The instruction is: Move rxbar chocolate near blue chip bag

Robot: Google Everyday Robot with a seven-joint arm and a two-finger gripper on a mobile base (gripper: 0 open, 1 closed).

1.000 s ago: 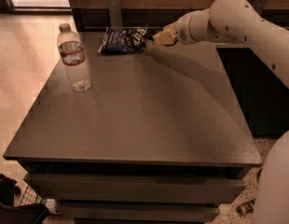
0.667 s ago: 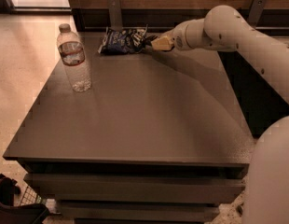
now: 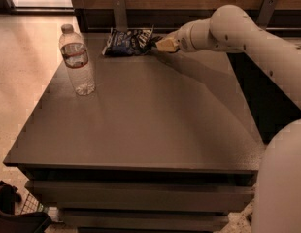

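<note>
Rxbar chocolate (image 3: 153, 40): only a dark sliver shows, at the far edge of the table (image 3: 155, 120), just right of the blue chip bag (image 3: 127, 41) and against the gripper (image 3: 162, 44). The gripper sits low beside the bag, and it's unclear whether it's clamped or released. A water bottle (image 3: 76, 59) stands upright on the left, apart from the bag.

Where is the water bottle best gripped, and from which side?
Probably grip the water bottle around its mid body, coming level from the picture's right: it stands upright and round, free on that side. The gripper is at the blue chip bag's right edge.
</note>
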